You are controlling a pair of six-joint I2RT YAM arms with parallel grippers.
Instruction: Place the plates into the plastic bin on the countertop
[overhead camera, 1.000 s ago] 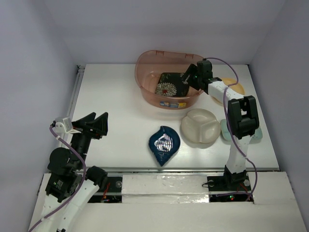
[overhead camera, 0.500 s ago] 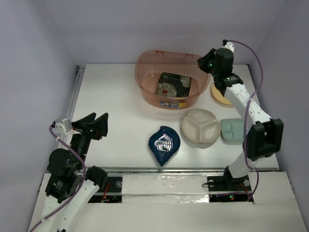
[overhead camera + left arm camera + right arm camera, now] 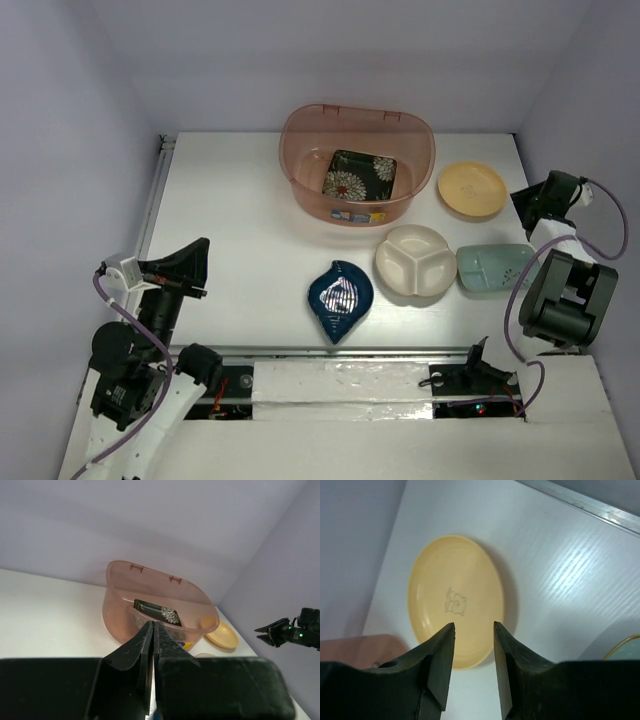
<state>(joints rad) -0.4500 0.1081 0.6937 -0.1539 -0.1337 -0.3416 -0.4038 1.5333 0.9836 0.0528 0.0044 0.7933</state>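
The pinkish plastic bin point(image 3: 357, 165) stands at the back of the white countertop point(image 3: 240, 220) with a black square floral plate point(image 3: 361, 175) lying inside. A yellow round plate point(image 3: 472, 189) lies to its right. In front of the bin lie a white three-section plate point(image 3: 415, 261), a pale green rectangular plate point(image 3: 493, 267) and a dark blue leaf-shaped plate point(image 3: 340, 299). My right gripper point(image 3: 520, 208) hangs open and empty at the right edge, pointing at the yellow plate point(image 3: 455, 595). My left gripper point(image 3: 203, 265) is shut on nothing at the near left, far from the bin point(image 3: 120, 605).
A metal rail point(image 3: 157, 190) runs along the countertop's left edge. Pale walls close in the back and both sides. The right arm's elbow point(image 3: 565, 300) sits beside the green plate.
My right arm has pulled out of the bin and swung to the right edge, leaving the black plate inside. The left gripper's fingers have gone from open to shut.
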